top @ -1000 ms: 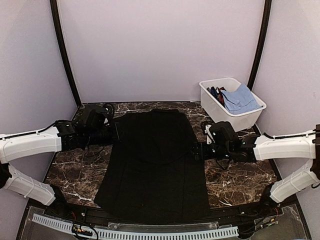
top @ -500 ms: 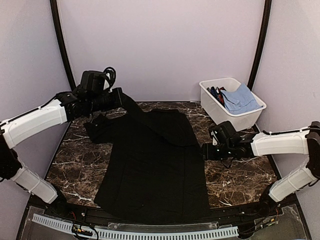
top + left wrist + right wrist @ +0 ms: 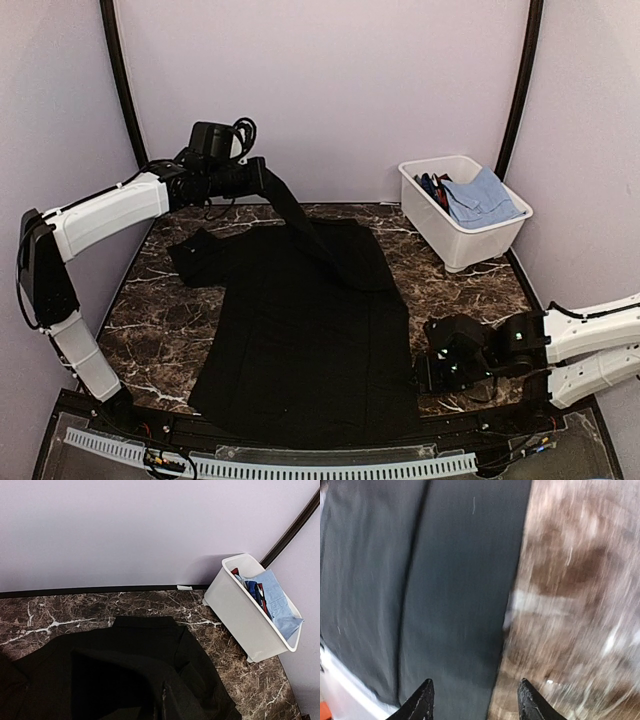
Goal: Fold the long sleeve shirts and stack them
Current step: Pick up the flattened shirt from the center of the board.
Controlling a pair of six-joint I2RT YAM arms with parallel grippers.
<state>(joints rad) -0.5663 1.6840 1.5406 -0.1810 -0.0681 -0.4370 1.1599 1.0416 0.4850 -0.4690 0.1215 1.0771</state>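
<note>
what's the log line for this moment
left gripper: shut on sleeve, held high at far left | right gripper: open, low by shirt, near right edge | bin: far right, holds clothes

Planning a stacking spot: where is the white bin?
In the top view, the bin stands at the far right corner of the table, by the back wall, apart from the black shirt on its left.
</note>
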